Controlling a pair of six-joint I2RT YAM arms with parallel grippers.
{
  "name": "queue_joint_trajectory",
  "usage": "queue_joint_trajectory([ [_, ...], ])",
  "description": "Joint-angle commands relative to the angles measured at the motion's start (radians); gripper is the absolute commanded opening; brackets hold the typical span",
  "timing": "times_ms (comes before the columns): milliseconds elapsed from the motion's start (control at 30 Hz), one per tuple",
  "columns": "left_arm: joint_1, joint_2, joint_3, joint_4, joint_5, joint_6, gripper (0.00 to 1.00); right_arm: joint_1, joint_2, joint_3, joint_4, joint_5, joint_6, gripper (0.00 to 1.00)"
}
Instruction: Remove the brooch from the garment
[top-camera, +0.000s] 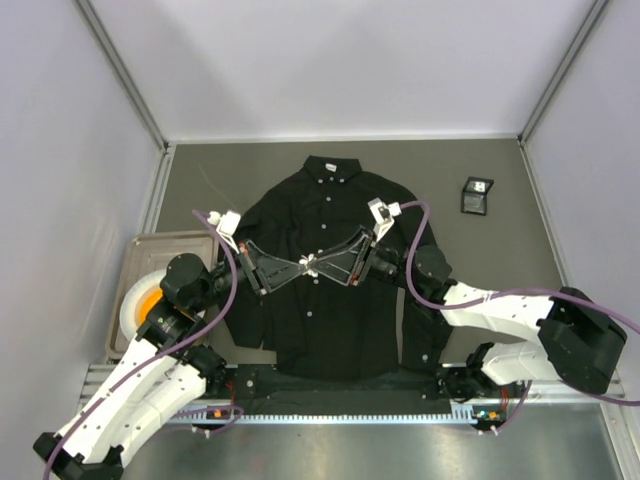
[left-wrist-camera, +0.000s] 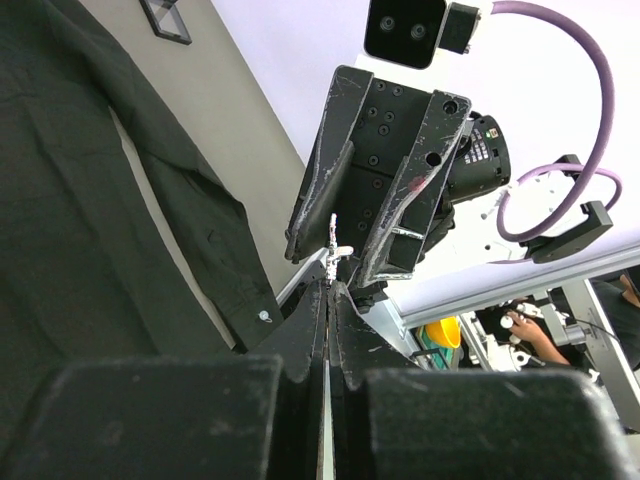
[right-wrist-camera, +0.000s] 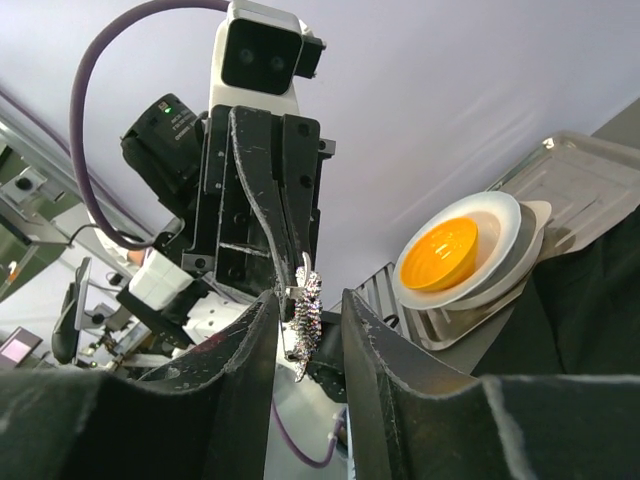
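Position of the brooch (right-wrist-camera: 306, 310): we find it held above the middle of the garment (top-camera: 320, 330), over the button line, where both tools meet tip to tip. The left tool (left-wrist-camera: 328, 292) is closed to a hairline slit and pinches the brooch at its fingertips. The right tool (top-camera: 318, 264) faces it from the right. Its jaws stand partly open, one finger on each side of the brooch. In the right wrist view a gap shows between each finger and the ornament. The pin is clear of the cloth.

The garment lies flat on the desk (top-camera: 500, 250), collar at the far side. Each arm reaches in from its own side over a sleeve.

Surroundings:
- A small black box (top-camera: 477, 195) sits far right on the desk, well apart from the garment.
- A metal tray (top-camera: 165, 240) sits just left of the garment. It carries a white plate (right-wrist-camera: 497, 222) with an orange bowl (right-wrist-camera: 447, 250) on it.
- The two tool bodies screen the shirt front beneath the brooch in the top view.
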Motion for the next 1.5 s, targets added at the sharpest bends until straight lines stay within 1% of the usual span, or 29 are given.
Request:
queue_joint_trajectory([
  [0, 0.003, -0.011, 0.042, 0.025, -0.001, 0.029, 0.00, 0.004, -0.002, 0.014, 0.039, -0.018, 0.003, 0.31],
  [133, 0.003, -0.011, 0.043, 0.022, -0.005, 0.035, 0.00, 0.004, -0.010, -0.001, 0.053, -0.011, 0.005, 0.32],
  [267, 0.001, -0.010, 0.048, 0.017, -0.005, 0.038, 0.00, 0.004, -0.027, -0.019, 0.059, 0.002, 0.002, 0.39],
  [367, 0.003, -0.010, 0.046, 0.011, -0.009, 0.039, 0.00, 0.004, -0.044, -0.023, 0.050, 0.005, -0.001, 0.43],
  [467, 0.001, -0.010, 0.048, 0.010, -0.008, 0.039, 0.00, 0.004, -0.051, -0.027, 0.036, 0.007, -0.006, 0.43],
  [700, 0.003, -0.013, 0.051, 0.011, -0.005, 0.035, 0.00, 0.005, -0.024, -0.023, 0.059, -0.002, 0.006, 0.35],
  [933, 0.003, -0.015, 0.054, 0.004, -0.008, 0.039, 0.00, 0.008, -0.005, -0.013, 0.061, -0.004, 0.012, 0.34],
  [1100, 0.001, -0.012, 0.059, 0.005, -0.006, 0.039, 0.00, 0.011, 0.001, -0.016, 0.054, 0.004, 0.012, 0.32],
  [1133, 0.003, -0.011, 0.062, 0.002, -0.006, 0.039, 0.00, 0.010, 0.001, -0.016, 0.050, 0.009, 0.012, 0.30],
  [1467, 0.003, -0.019, 0.069, -0.001, -0.003, 0.039, 0.00, 0.011, -0.008, -0.027, 0.019, 0.059, 0.016, 0.20],
])
